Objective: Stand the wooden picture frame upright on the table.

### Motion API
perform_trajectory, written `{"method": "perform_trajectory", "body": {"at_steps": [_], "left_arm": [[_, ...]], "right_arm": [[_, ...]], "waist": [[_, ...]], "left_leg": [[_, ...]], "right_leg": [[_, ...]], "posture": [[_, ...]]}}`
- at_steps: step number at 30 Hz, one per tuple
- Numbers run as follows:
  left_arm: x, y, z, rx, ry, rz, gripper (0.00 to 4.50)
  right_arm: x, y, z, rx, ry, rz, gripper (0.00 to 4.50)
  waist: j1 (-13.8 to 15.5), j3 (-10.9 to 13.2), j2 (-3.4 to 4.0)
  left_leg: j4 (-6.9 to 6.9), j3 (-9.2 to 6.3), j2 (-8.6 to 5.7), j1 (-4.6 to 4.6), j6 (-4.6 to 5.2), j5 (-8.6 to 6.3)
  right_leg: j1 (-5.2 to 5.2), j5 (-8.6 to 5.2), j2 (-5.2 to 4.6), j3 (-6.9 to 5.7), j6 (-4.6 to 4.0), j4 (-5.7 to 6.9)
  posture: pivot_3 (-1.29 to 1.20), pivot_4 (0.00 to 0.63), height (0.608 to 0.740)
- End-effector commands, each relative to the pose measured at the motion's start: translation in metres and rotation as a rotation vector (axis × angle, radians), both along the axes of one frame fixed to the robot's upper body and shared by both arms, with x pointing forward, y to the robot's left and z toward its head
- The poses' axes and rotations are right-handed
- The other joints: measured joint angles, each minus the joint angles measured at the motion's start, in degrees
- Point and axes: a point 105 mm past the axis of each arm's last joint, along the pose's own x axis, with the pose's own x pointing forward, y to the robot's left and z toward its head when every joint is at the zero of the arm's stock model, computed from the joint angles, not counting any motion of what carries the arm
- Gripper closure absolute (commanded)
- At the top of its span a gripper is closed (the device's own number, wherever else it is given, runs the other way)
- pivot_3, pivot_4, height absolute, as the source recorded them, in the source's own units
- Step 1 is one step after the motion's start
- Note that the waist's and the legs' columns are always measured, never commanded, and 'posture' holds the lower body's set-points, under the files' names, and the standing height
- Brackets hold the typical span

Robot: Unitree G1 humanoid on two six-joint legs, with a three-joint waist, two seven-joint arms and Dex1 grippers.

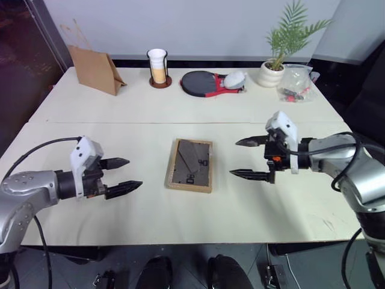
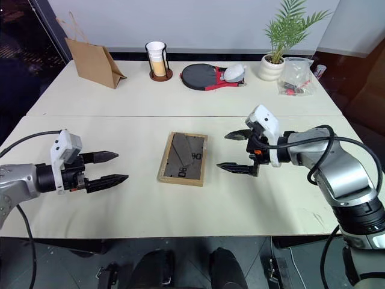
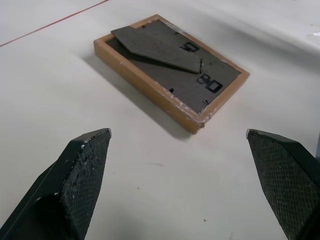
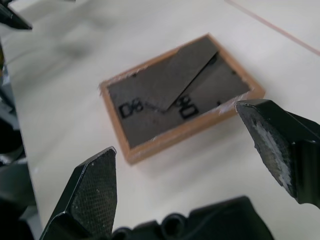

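Wooden picture frame (image 3: 172, 70) face-down beyond wide-open left claw (image 3: 192, 172)

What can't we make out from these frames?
- Wooden picture frame front: lies face down on the table, hidden in all views.
- Clear bag contents by the potted plant: too small, head views.
- Brown paper bag contents: its own walls hide them.

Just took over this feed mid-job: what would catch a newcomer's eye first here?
The wooden picture frame lies flat, dark back panel up, mid-table between both arms. The left gripper and right gripper flank it with jaws wide open, touching nothing. Along the far edge of the table stands a brown paper bag.
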Motion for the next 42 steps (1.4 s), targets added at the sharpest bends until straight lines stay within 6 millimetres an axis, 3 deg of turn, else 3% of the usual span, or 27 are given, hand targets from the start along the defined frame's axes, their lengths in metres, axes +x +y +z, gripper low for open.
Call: {"method": "perform_trajectory", "body": {"at_steps": [1,9,31,34,40,41,42], "left_arm": [[0.001,-0.007,0.008,-0.02,-0.039,-0.027,0.0],[0.006,-0.02,0.006,-0.036,-0.033,-0.073,0.0],[0.025,-0.02,0.0,-0.008,-0.083,-0.033,0.0],[0.039,-0.013,-0.009,0.072,-0.13,0.034,0.93],[0.056,-0.03,-0.021,0.104,-0.186,0.068,4.06],[0.059,-0.034,-0.026,0.127,-0.194,0.07,4.46],[0.062,-0.035,-0.029,0.143,-0.2,0.072,4.46]], "right_arm": [[-0.001,-0.002,0.01,-0.014,-0.046,0.002,0.03],[-0.007,-0.01,0.007,-0.019,-0.024,-0.033,0.03],[0.002,-0.008,-0.006,0.013,-0.054,-0.149,0.03],[0.016,-0.01,-0.013,0.004,-0.073,-0.224,0.91],[0.035,0.003,-0.036,-0.029,-0.079,-0.291,4.08],[0.038,0.006,-0.042,-0.04,-0.077,-0.299,4.49],[0.04,0.009,-0.046,-0.049,-0.077,-0.304,4.49]], "waist": [[0.0,0.0,0.0],[0.0,0.0,0.0],[0.0,0.0,0.0],[-0.1,0.0,0.0],[0.0,0.0,-0.01],[0.0,0.0,-0.01],[0.0,0.0,-0.01]], "left_leg": [[0.01,0.0,0.0,0.0,0.0,0.0],[0.0,-0.01,0.0,0.0,0.0,0.0],[0.04,-0.01,-0.01,0.02,0.01,0.0],[0.04,-0.01,-0.01,0.04,0.01,0.0],[0.09,0.0,-0.04,0.01,0.01,-0.01],[0.09,-0.01,-0.05,-0.01,0.01,-0.01],[0.08,-0.01,-0.06,0.0,0.01,-0.01]], "right_leg": [[0.0,0.0,0.0,0.0,0.0,0.01],[0.01,0.0,0.02,0.0,0.01,0.0],[0.05,0.0,0.04,0.0,0.01,0.01],[0.05,0.0,0.07,0.01,0.01,0.02],[0.06,0.01,0.09,0.01,0.01,0.02],[0.05,0.01,0.09,0.01,0.02,0.02],[0.05,0.01,0.1,0.01,0.02,0.02]], "posture": [[0.0,0.15,0.74],[0.0,0.15,0.74],[0.0,0.15,0.74],[0.0,0.15,0.74],[0.0,0.15,0.74],[0.0,0.15,0.74],[0.0,0.15,0.74]]}}
